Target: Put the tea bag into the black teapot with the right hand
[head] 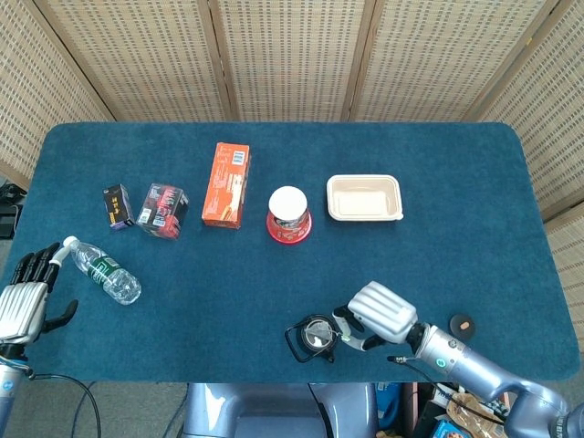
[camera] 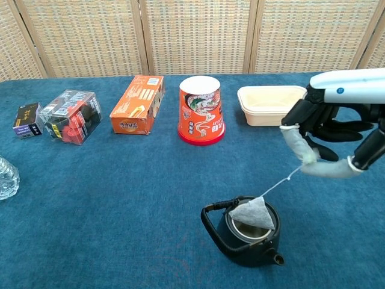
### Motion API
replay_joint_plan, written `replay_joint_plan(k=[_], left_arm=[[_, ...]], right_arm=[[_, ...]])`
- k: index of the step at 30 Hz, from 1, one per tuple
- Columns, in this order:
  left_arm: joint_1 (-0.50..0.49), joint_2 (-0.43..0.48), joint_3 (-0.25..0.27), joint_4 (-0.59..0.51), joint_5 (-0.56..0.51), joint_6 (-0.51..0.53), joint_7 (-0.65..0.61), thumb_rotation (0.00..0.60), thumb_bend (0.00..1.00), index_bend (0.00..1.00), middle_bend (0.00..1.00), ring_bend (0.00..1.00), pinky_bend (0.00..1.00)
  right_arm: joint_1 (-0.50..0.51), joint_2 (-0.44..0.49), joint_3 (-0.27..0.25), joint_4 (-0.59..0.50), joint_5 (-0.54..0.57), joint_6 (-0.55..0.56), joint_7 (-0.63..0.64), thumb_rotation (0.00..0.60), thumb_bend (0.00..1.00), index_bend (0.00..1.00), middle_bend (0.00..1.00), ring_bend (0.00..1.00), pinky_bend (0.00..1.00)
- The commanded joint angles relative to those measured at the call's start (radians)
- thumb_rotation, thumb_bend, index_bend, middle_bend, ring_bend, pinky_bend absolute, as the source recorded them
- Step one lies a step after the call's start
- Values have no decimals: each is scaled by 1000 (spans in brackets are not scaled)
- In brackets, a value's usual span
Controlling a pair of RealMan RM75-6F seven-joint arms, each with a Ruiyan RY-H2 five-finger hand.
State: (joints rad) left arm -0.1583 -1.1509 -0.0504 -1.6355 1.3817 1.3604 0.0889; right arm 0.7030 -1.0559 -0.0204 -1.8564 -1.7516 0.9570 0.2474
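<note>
Your right hand [camera: 328, 141] is hovering at two o'clock of the black teapot [camera: 245, 233], pinching the string of the tea bag [camera: 252, 215], which is lying across the pot's open mouth. Your left hand [head: 25, 306] is resting wide apart, holding nothing, at the table's eight o'clock edge.

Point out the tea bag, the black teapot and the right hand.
tea bag [camera: 252, 214], chest view, middle of the pouch
black teapot [camera: 212, 230], chest view, its handle
right hand [camera: 328, 135], chest view, the palm
</note>
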Motion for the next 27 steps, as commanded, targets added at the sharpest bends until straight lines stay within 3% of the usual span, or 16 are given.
replay_joint_plan(k=[1,5,11,13,15,17,21,27], left_arm=[[0,5,-2,-8,-1,2,8,600,378,0,0,0,0],[-2,11,-4,-22,-1,3,21,600,377,0,0,0,0],[-6,20,-6,-39,-2,0,32,600,377,0,0,0,0],[-8,24,-8,-45,-3,0,38,600,378,0,0,0,0],[-9,28,-10,-52,-2,2,44,600,378,0,0,0,0],[-11,33,-13,-59,1,7,51,600,378,0,0,0,0],[-12,40,-16,-70,2,11,59,600,377,0,0,0,0],[-15,53,-18,-86,3,11,74,600,377,0,0,0,0]], right_arm=[[6,13,-8,16,-25,17,34,257,757,351,785,875,955],[11,22,-17,33,-48,30,68,173,758,317,783,874,954],[19,29,-28,53,-74,47,106,137,767,256,781,874,955],[29,35,-33,54,-81,42,130,170,796,254,784,874,955],[42,41,-38,58,-93,36,157,261,864,254,803,874,954],[58,44,-43,68,-109,27,181,313,921,254,827,874,955],[86,48,-53,78,-128,0,204,321,996,255,858,875,955],[126,45,-67,85,-142,-51,212,322,1000,271,892,878,955]])
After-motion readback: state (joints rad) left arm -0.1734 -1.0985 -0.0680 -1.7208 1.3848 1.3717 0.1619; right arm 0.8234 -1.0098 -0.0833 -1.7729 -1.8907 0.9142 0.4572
